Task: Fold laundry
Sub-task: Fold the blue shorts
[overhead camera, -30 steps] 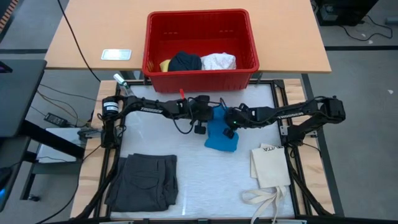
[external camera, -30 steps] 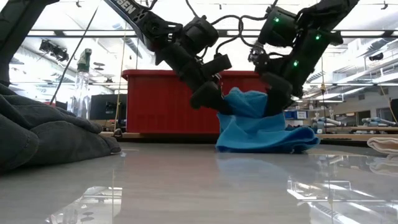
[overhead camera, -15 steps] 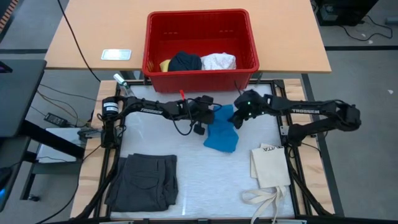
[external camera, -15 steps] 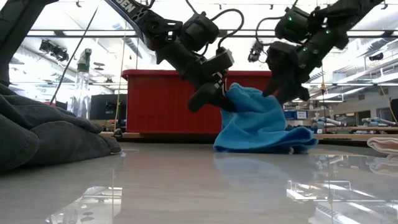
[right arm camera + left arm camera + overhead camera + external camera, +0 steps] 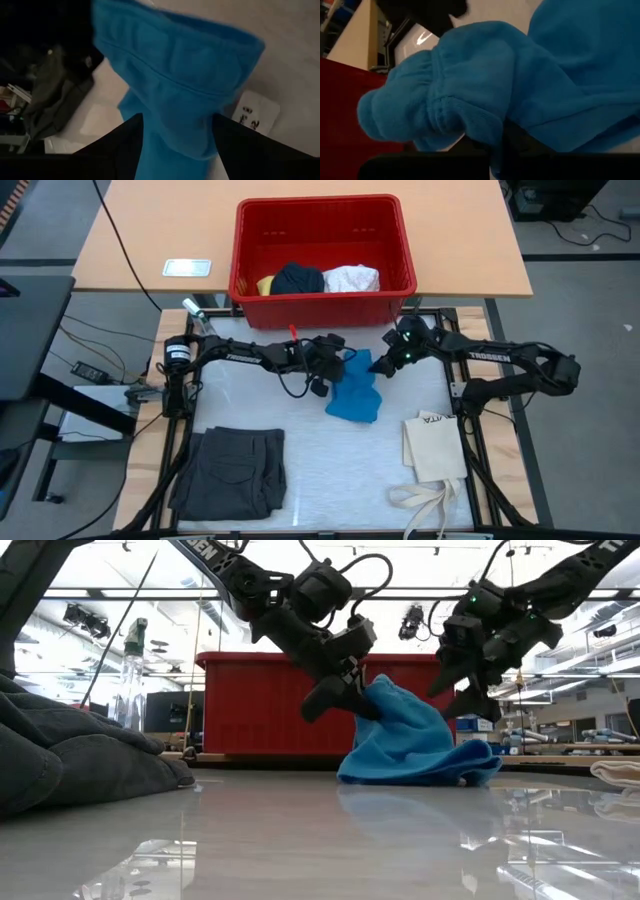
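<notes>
Nearest the front edge of the table (image 5: 320,470) lie the dark grey cargo shorts (image 5: 232,470), in a flat rectangle that looks already folded, and the cream tote bag (image 5: 436,448), which is no laundry. In the middle, the blue cloth piece (image 5: 354,392) is in work: the left pincer (image 5: 336,363) is closed on its upper edge and holds it lifted, while the right pincer (image 5: 380,365) hangs just beside it with fingers wide and empty. At the far side the red basket (image 5: 322,302) holds the yellow (image 5: 265,284), navy (image 5: 298,278) and white (image 5: 351,278) pieces, so most folding remains. The contact of the left fingers is hidden by the cloth.
</notes>
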